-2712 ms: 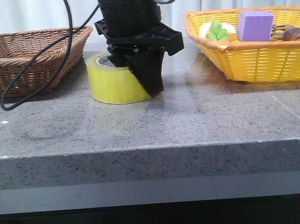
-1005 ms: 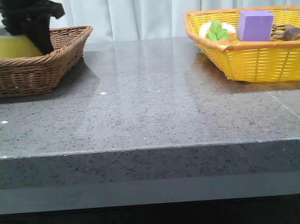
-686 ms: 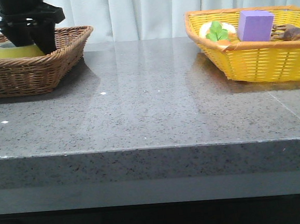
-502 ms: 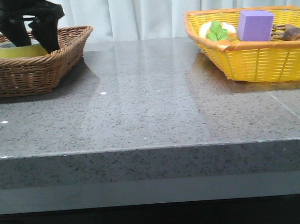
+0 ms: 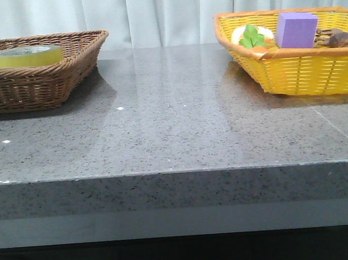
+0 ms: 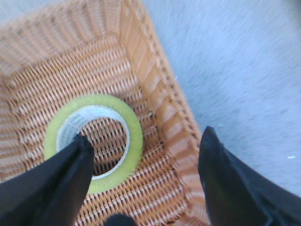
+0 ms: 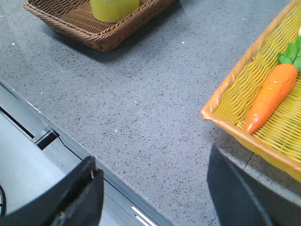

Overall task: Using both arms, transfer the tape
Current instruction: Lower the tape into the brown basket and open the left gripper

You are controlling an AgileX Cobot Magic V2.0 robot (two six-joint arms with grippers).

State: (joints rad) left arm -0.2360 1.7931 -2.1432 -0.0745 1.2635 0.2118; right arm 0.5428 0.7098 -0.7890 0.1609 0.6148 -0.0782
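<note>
the tape (image 5: 25,56) is seen lying flat inside the brown wicker basket (image 5: 78,56) on the left side of the table (image 5: 174,136), its pale core facing upward and only its top part visible above the rim in the front view. in the left wrist view the tape (image 6: 94,141) is shown from above on the woven floor, with the left gripper (image 6: 146,188) held over the basket's near corner, its fingers spread wide and nothing between them. the roll is not touched by either finger.

the right gripper (image 7: 155,188) is likewise seen parted and empty, held over the bare table between the two baskets. the yellow basket (image 5: 290,72) on the right holds a carrot (image 7: 270,96) and a purple cube (image 5: 295,29).

the placing step is judged to be complete, the tape having been set down and released in the brown basket. little is thought to be called for next beyond the arms being drawn clear without the wicker rim being caught.
</note>
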